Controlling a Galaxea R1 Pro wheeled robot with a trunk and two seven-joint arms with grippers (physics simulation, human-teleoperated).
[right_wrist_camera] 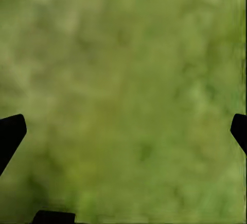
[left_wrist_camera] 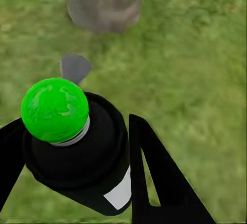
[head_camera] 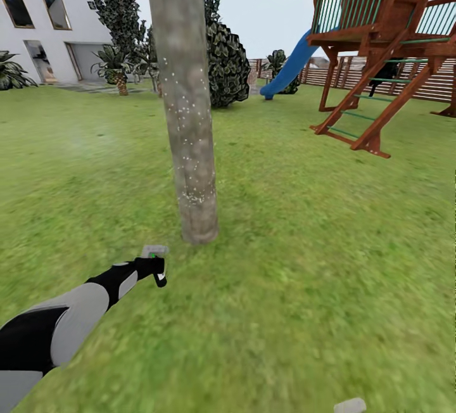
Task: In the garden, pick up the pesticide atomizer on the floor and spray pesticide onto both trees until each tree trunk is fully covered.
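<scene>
A thick grey-brown tree trunk [head_camera: 187,115] rises from the grass straight ahead. White specks of pesticide [head_camera: 189,108] dot its middle and lower part. My left gripper [head_camera: 156,268] reaches out low, just in front of and left of the trunk's base, shut on the black pesticide atomizer [head_camera: 154,254]. In the left wrist view the atomizer [left_wrist_camera: 82,157] sits between the black fingers [left_wrist_camera: 154,177], with a green knob, a white label and its grey nozzle toward the trunk's foot [left_wrist_camera: 103,2]. My right gripper [right_wrist_camera: 123,131] is open over bare grass.
A wooden playhouse [head_camera: 386,39] with a blue slide [head_camera: 288,64] stands at the right rear, before a slatted fence [head_camera: 345,74]. Dark conifers [head_camera: 225,64], a short palm [head_camera: 118,69] and a white house [head_camera: 44,14] lie behind the trunk. Lawn spreads all around.
</scene>
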